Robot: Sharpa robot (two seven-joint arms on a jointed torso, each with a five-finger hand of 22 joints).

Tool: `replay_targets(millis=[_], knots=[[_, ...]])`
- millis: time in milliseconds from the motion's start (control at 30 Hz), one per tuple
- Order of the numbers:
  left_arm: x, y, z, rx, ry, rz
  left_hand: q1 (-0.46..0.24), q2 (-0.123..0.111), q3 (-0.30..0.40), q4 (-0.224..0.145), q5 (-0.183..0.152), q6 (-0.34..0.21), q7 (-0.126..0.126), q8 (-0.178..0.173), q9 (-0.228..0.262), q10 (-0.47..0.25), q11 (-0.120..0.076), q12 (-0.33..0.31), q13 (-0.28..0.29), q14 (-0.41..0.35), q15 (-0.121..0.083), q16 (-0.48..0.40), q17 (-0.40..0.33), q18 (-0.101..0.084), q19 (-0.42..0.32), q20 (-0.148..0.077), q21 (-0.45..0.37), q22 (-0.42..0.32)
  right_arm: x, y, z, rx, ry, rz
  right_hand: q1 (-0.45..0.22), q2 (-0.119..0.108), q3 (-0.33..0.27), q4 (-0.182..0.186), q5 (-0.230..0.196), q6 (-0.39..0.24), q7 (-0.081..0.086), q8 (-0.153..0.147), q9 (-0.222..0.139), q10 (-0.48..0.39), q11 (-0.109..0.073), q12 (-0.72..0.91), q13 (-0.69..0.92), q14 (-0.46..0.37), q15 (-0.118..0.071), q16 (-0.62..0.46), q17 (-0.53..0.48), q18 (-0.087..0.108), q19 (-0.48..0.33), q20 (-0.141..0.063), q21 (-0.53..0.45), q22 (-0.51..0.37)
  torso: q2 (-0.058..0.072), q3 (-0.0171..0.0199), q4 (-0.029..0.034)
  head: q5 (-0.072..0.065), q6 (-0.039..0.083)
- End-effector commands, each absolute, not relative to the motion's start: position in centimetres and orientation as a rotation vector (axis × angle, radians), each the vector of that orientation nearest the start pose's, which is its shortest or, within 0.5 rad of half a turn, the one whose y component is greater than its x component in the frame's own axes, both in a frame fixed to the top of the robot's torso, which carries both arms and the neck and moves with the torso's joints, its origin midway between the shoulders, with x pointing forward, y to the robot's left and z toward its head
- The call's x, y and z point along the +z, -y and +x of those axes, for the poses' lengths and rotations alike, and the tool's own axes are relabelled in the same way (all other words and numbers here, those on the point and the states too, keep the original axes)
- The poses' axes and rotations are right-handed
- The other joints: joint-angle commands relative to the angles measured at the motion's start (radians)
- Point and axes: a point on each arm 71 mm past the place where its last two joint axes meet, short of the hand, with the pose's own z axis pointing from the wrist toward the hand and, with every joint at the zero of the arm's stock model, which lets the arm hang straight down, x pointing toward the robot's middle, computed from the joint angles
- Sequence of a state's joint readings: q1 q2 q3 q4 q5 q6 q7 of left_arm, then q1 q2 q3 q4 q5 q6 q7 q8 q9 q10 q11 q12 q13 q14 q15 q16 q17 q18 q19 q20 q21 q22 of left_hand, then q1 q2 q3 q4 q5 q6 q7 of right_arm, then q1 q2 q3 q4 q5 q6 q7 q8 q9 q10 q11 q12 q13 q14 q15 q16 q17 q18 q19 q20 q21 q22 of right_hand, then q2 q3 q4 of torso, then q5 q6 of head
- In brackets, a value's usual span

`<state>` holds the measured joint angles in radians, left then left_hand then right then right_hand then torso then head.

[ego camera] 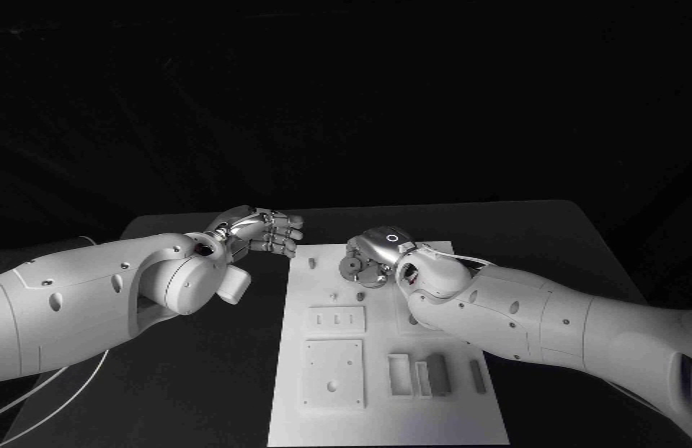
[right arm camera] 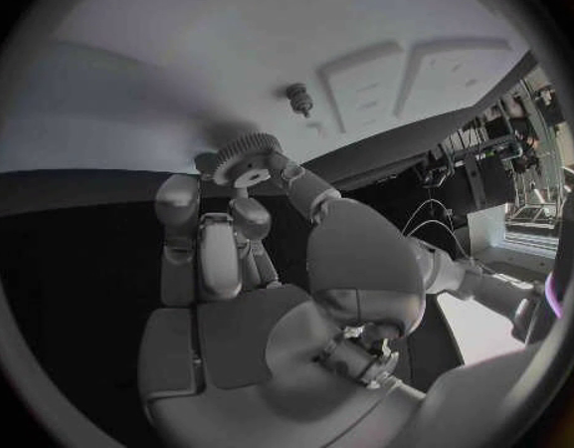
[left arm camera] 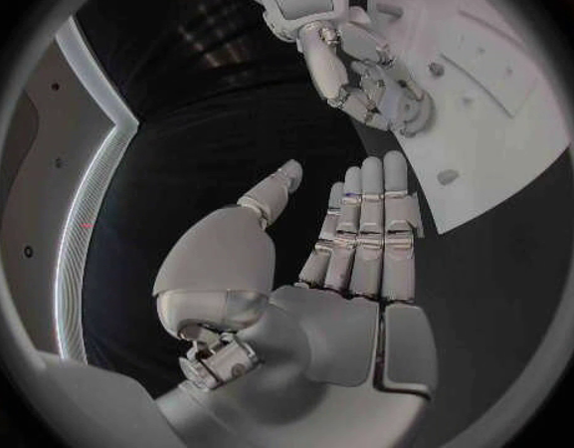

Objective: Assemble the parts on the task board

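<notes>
gear (right arm camera: 246,155): a small toothed wheel, held above the far end of the task board (ego camera: 447,368), just beside a small peg (right arm camera: 297,97) that stands on the plate.
handling: judged to be light, stiff and hard; the teeth should give some bite, but so small a piece could tip or slip from a fingertip pinch.
where to hold: by the toothed rim on opposite sides, leaving the centre hole free if it is meant to go on the peg.
right robot hand (ego camera: 378,255): fingers curled in, pinching the gear by its rim between thumb and fingertips (right arm camera: 277,166); it sits low over the board's far end.
left robot hand (ego camera: 260,233): off the board's left edge over the black surface (ego camera: 188,388), fingers straight and lying side by side, thumb out to one side, holding nothing and touching nothing.
other parts: flat plates and narrow blocks lie on the near half of the board.
</notes>
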<state>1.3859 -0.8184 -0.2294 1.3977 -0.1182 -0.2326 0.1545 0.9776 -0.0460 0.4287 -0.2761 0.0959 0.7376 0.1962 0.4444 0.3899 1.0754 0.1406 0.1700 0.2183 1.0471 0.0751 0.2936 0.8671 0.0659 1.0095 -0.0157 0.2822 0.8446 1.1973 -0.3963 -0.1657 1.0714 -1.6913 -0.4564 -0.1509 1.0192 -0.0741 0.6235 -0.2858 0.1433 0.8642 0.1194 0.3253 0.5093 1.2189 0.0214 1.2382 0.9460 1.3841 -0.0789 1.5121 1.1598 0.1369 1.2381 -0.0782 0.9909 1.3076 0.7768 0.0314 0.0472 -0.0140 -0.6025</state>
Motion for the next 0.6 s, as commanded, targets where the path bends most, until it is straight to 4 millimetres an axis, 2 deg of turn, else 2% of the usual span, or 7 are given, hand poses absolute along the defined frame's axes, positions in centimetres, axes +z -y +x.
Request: replay_targets(millis=[33, 600], knots=[[-17.31, -23.34, 51.89, -1.274, -1.700, -0.984, -0.003, -0.004, 0.003, 0.001, -0.003, -0.001, 0.004, -0.004, 0.002, -0.001, 0.003, -0.003, 0.001, 0.009, 0.001, -0.005, 0.002, 0.016, 0.000, -0.008, -0.005, 0.001, -23.53, 9.07, 53.23, 0.493, -1.520, -0.411, 0.010, 0.002, 0.005, -0.002, 0.003, 0.017, 0.014, -0.001, 0.004, 0.006, -0.001, -0.004, 0.001, -0.006, -0.003, -0.003, -0.001, 0.125, 0.000, -0.002, -0.006, 0.015, 0.000, 0.0001, 0.0004, 0.000, 0.000], [-17.30, -23.32, 51.87, -1.272, -1.699, -0.984, -0.004, -0.004, 0.002, 0.002, -0.003, -0.003, 0.005, -0.006, 0.002, -0.002, 0.004, -0.005, 0.002, 0.009, 0.001, -0.007, 0.003, 0.016, 0.000, -0.008, -0.006, 0.001, -23.60, 8.81, 53.34, 0.484, -1.530, -0.408, 0.012, 0.002, 0.005, -0.002, 0.003, 0.017, 0.015, -0.002, 0.004, 0.007, 0.000, -0.005, 0.001, -0.007, -0.003, -0.004, -0.003, 0.125, 0.000, -0.002, -0.006, 0.015, 0.000, -0.0007, 0.0000, 0.001, 0.005]])
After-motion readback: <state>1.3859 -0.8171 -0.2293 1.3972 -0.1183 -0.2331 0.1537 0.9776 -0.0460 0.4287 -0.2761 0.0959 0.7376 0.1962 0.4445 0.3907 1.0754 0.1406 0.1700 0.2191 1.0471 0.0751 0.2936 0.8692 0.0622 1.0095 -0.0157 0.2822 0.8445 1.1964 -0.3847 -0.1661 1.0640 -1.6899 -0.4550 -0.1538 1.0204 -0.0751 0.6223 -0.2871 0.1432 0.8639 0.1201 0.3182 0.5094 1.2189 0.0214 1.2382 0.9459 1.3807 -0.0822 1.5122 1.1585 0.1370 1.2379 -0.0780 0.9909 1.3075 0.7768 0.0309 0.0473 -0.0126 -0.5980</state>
